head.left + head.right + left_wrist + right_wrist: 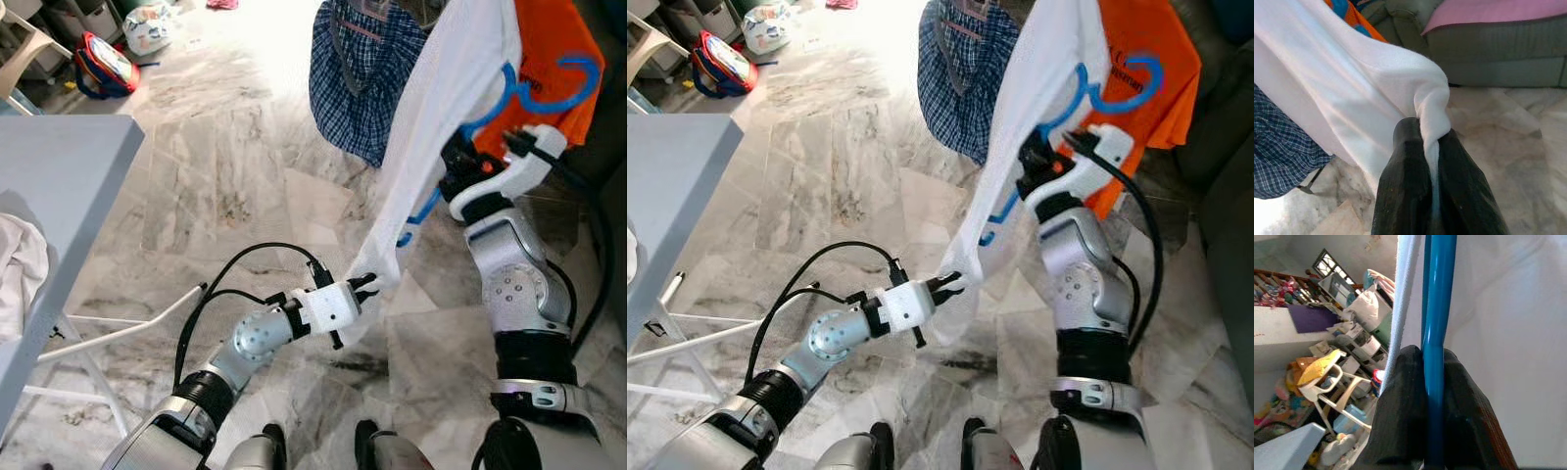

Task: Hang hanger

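A white shirt (441, 108) hangs on a blue plastic hanger (534, 93) held up ahead of me. My right gripper (458, 164) is shut on the hanger's blue bar (1436, 333), reaching under the cloth. My left gripper (367, 284) is shut on the shirt's lower hem (1432, 112), pulling it down toward me. The hanger's hook (580, 73) shows against an orange garment (558, 59) behind.
A blue checked shirt (362, 78) hangs left of the white one. A grey table (49, 196) with white cloth (20, 264) stands at my left. Bags (103, 64) lie on the marble floor far left. A grey sofa (1488, 44) is behind.
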Available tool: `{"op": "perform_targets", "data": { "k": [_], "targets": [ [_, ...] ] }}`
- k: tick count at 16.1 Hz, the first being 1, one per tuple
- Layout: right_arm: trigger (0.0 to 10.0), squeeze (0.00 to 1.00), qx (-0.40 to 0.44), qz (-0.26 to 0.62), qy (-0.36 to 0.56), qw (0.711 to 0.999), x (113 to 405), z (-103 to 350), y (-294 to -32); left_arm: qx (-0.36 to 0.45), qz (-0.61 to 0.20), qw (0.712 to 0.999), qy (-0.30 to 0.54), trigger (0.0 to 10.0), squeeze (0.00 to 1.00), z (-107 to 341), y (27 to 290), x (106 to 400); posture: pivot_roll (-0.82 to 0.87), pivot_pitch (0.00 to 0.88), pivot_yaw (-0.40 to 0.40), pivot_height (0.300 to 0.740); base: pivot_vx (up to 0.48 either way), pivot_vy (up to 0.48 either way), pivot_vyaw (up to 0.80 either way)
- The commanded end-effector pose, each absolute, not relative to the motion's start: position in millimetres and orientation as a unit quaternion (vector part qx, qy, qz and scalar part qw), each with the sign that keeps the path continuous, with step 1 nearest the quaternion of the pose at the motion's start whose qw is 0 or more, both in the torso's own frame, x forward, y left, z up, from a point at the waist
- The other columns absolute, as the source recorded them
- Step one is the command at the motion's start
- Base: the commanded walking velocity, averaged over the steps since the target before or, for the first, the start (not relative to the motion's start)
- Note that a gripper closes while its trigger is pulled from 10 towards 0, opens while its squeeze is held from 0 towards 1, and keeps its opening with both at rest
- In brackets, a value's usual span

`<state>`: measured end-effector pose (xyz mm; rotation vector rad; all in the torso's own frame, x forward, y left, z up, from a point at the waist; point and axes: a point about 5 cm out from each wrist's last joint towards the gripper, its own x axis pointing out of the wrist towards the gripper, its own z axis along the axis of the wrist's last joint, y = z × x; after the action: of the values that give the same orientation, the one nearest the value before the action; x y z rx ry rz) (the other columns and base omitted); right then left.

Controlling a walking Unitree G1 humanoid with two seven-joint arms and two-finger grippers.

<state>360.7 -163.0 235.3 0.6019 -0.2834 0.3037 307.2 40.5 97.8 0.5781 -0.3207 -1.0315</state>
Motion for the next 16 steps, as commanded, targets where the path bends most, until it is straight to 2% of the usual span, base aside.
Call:
{"op": "perform_targets", "data": {
  "k": [1,2,3,5,7,8,9,10,16],
  "targets": [
    [10.0,0.00,0.311,0.181,-0.188,0.914,355,267,-154,0.289,-0.498,0.810,-0.108,10.0,0.00,79,44,301,-0.05,0.234,0.066,0.740,0.000,0.000,0.00],
    [10.0,0.00,0.317,0.195,-0.177,0.911,353,267,-148,0.289,-0.497,0.811,-0.106,10.0,0.00,78,42,301,-0.05,0.234,0.063,0.740,0.000,0.000,0.00],
    [10.0,0.00,0.275,0.197,-0.168,0.926,351,262,-144,0.285,-0.491,0.817,-0.102,10.0,0.00,77,42,301,-0.05,0.234,0.061,0.740,0.000,0.000,0.00],
    [10.0,0.00,0.261,0.201,-0.156,0.931,349,252,-142,0.279,-0.487,0.822,-0.097,10.0,0.00,76,41,302,-0.05,0.235,0.060,0.740,0.000,0.000,0.00],
    [10.0,0.00,0.156,0.215,-0.153,0.952,345,242,-136,0.281,-0.489,0.821,-0.094,10.0,0.00,75,40,301,-0.05,0.236,0.061,0.740,0.000,0.000,0.00],
    [10.0,0.00,0.078,0.231,-0.143,0.959,341,230,-128,0.275,-0.492,0.821,-0.090,10.0,0.67,73,39,300,-0.05,0.236,0.061,0.740,0.000,0.000,0.00],
    [10.0,0.00,0.062,0.241,-0.137,0.959,339,226,-125,0.273,-0.494,0.821,-0.088,10.0,0.87,72,38,299,-0.05,0.235,0.062,0.740,0.000,0.000,0.00],
    [10.0,0.00,0.044,0.242,-0.135,0.960,337,223,-124,0.267,-0.497,0.821,-0.085,10.0,1.00,71,37,298,-0.05,0.234,0.062,0.740,0.000,0.000,0.00],
    [10.0,0.00,-0.018,0.227,-0.147,0.963,333,208,-131,0.250,-0.515,0.815,-0.095,10.0,1.00,74,32,295,-0.05,0.236,0.065,0.740,0.000,0.000,0.00]
  ]
}}
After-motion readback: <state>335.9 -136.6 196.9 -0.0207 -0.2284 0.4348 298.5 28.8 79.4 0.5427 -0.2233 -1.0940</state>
